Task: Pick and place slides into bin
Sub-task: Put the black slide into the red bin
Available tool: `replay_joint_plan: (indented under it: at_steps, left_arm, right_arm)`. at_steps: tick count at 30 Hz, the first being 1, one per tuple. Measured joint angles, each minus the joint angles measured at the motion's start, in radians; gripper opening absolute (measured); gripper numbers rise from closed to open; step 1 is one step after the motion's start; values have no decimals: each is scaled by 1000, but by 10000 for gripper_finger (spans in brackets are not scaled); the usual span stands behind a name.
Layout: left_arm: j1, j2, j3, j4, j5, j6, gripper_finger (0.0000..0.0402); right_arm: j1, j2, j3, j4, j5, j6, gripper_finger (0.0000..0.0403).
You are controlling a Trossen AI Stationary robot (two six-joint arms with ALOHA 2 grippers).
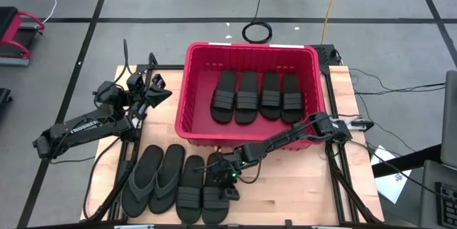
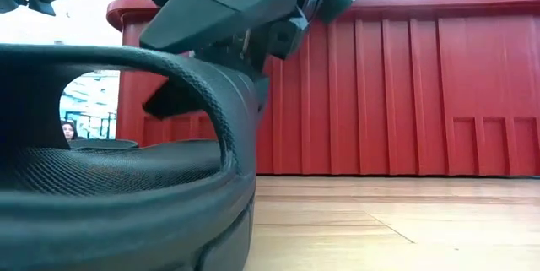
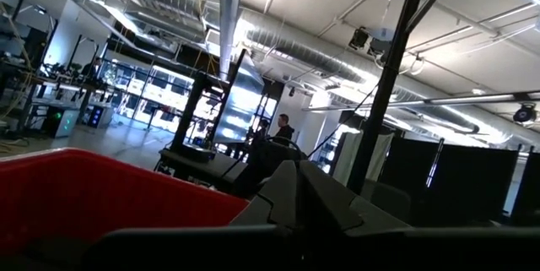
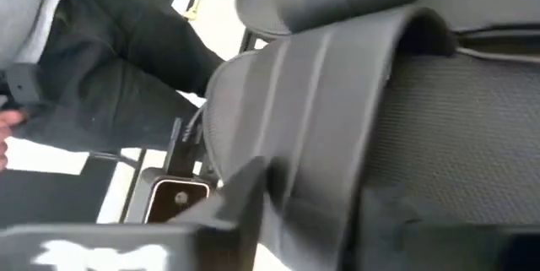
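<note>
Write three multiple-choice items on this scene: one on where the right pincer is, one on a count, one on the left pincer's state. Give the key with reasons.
1. Where is the right pincer?
A. Inside the bin
B. At the strap of a slide on the table
C. Parked beside the bin's left wall

2. How many slides lie in the bin?
A. Two
B. Four
C. Six

3. The left pincer is:
A. Shut, empty
B. Holding a slide
C. Wide open

Key: B, it sits low on the rightmost table slide, in front of the bin; B, four slides in bin lie side by side; A, it waits left of the bin, closed on nothing.
</note>
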Motion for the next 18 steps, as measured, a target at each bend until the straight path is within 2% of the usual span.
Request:
replay_joint_plan:
  at_steps: [3, 5, 11, 18]
  left_arm:
    - [0, 0, 0, 0, 0, 0, 13]
    - [0, 0, 0, 0, 0, -2, 7]
    - [0, 0, 0, 2, 0, -2, 9]
    - [0, 0, 0, 3, -3, -1, 19]
  right_arm:
    - [5, -4, 1, 2, -6, 13, 41]
    - [7, -12, 1, -4, -29, 20, 13]
    - [18, -87, 2, -42, -22, 45, 6]
    - [16, -296, 3, -154, 10, 65, 4]
